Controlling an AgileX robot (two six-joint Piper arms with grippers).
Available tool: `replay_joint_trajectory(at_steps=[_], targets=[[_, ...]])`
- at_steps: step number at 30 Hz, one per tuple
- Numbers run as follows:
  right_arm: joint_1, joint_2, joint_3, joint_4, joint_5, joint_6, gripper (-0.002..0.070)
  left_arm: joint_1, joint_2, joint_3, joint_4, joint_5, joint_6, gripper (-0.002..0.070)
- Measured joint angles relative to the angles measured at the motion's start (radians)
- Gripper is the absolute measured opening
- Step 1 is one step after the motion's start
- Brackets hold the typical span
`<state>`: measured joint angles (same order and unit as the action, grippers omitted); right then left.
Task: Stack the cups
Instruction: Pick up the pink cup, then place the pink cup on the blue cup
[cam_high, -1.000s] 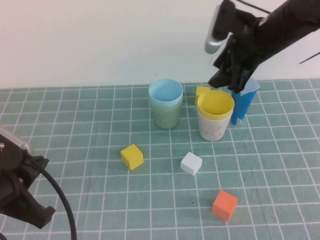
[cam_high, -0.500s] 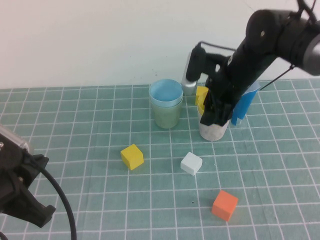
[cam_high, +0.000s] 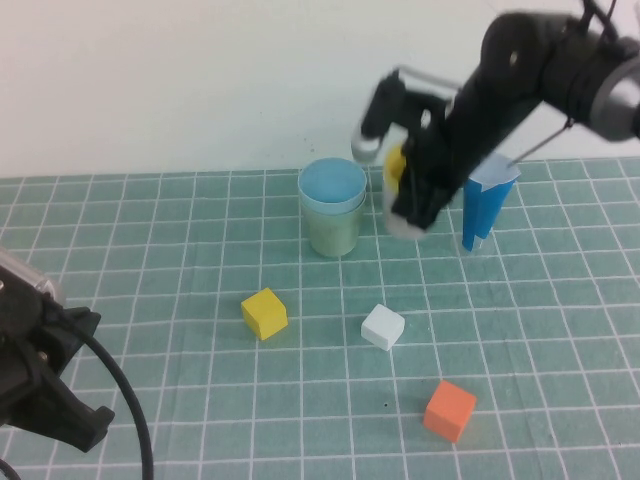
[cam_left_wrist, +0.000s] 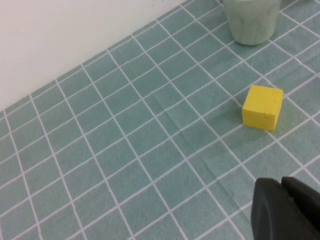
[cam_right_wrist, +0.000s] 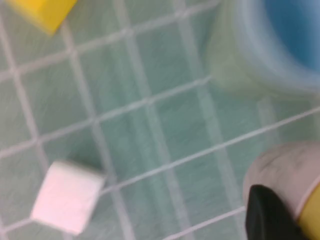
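A pale green cup with a blue lining (cam_high: 332, 208) stands upright at the back middle of the mat. My right gripper (cam_high: 412, 196) is shut on a white cup with a yellow lining (cam_high: 404, 218) and holds it off the mat, just right of the green cup. In the right wrist view the white cup (cam_right_wrist: 285, 170) is against a black finger (cam_right_wrist: 267, 215), with the green cup (cam_right_wrist: 265, 45) close by. A blue cup (cam_high: 487, 205) stands behind the right arm. My left gripper (cam_high: 50, 395) is parked high at the front left, with its jaws together (cam_left_wrist: 287, 210).
A yellow cube (cam_high: 264, 312), a white cube (cam_high: 383, 326) and an orange cube (cam_high: 449, 410) lie on the green grid mat in front of the cups. The wall runs along the back edge. The yellow cube (cam_left_wrist: 263, 106) also shows in the left wrist view.
My right gripper came down onto the white cup, shut on it, then lifted it and carried it left toward the green cup. The left arm has not moved.
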<state>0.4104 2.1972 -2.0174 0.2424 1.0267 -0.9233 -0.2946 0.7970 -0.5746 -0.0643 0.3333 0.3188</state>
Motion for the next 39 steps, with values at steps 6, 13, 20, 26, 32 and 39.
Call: replay_joint_trajectory(at_steps=[6,13,20,26,32,39], targets=[[0.0,-0.032,-0.192,0.055,0.015,0.011,0.0067,0.0,0.0,0.0,-0.002,-0.002,-0.008,-0.0002],[0.042,-0.023,-0.239,0.158,0.008,-0.059,0.0067,0.0,0.0,0.0,-0.004,-0.004,-0.008,-0.0002],[0.081,0.042,-0.235,0.159,0.018,-0.095,0.0067,0.0,0.0,0.0,-0.004,-0.005,-0.008,-0.0002],[0.083,0.064,-0.235,0.141,0.026,-0.108,0.0065,0.0,0.0,0.0,-0.004,-0.005,-0.008,-0.0001],[0.083,0.072,-0.235,0.13,0.03,-0.108,0.0078,0.0,0.0,0.0,-0.004,-0.005,-0.01,-0.0001],[0.083,0.072,-0.235,0.127,0.029,-0.088,0.0217,0.0,0.0,0.0,-0.004,-0.005,-0.01,-0.0002]])
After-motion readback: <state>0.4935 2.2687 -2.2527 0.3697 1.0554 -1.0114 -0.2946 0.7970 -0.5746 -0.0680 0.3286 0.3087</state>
